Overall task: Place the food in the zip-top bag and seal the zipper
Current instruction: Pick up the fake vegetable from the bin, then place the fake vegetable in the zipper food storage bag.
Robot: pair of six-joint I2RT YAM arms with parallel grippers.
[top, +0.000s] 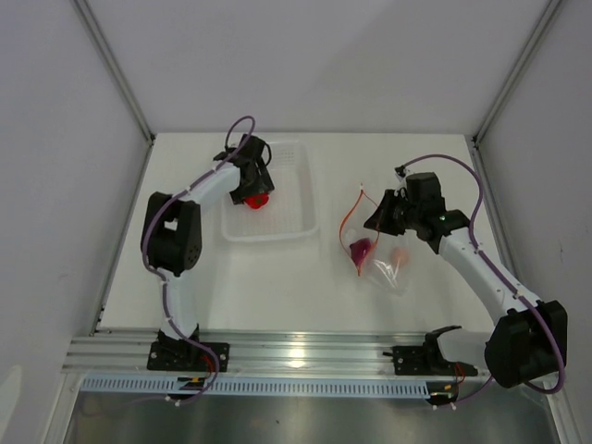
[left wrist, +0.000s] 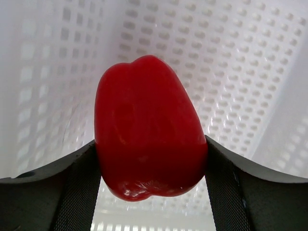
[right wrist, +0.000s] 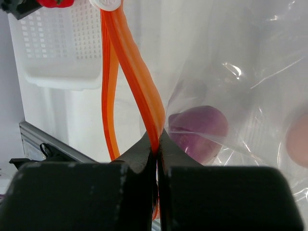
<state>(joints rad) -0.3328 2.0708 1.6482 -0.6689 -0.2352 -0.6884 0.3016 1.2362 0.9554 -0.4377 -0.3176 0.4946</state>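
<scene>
Left hand (top: 252, 185) clamped across the red pepper (left wrist: 147, 120) inside the white tray (top: 287, 227), at ten o'clock on the tabletop (top: 277, 287), apparently ready to lift it. Right hand (right wrist: 158, 139), at three o'clock, pinches the zipper (right wrist: 137, 72) tight, propping the zip-top bag (right wrist: 250, 62) open. The purple piece (right wrist: 199, 122) and peach ball (right wrist: 298, 139) lie inside.

We are seeing a glossy red pepper (left wrist: 149, 130) and a perforated plastic tray (left wrist: 250, 72). The bag (right wrist: 260, 62) is looking crinkly, its zipper (right wrist: 139, 82) smooth.
</scene>
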